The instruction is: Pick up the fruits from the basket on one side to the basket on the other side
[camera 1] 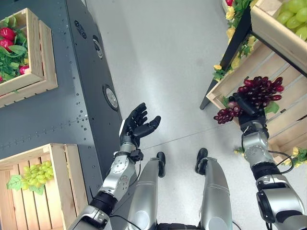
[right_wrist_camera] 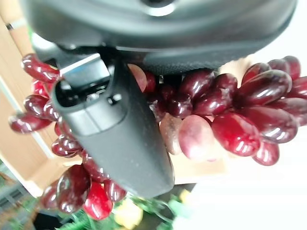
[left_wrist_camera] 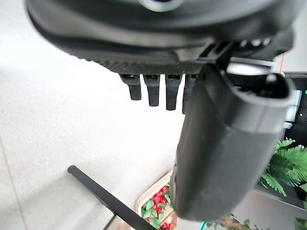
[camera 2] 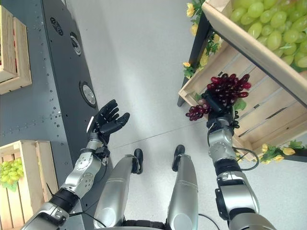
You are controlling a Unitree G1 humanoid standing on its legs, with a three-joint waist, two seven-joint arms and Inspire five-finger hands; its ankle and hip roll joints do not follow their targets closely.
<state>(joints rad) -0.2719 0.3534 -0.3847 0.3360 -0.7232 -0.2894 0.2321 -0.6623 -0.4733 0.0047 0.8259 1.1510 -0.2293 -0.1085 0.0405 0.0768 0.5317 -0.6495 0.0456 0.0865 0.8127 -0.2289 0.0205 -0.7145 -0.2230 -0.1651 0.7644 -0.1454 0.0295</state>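
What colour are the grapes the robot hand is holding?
Dark red grapes, gripped by the right robot hand; the right wrist view shows them best.

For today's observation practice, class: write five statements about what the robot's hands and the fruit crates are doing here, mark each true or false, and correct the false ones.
1. The right robot hand holds red grapes. True.
2. The left robot hand holds a strawberry. False: it is open and holds nothing.
3. Green grapes lie in a crate on the robot's left. True.
4. The red grapes rest on the floor. False: they are held up in front of a shelf crate on the right.
5. The upper right crate holds green grapes. True.
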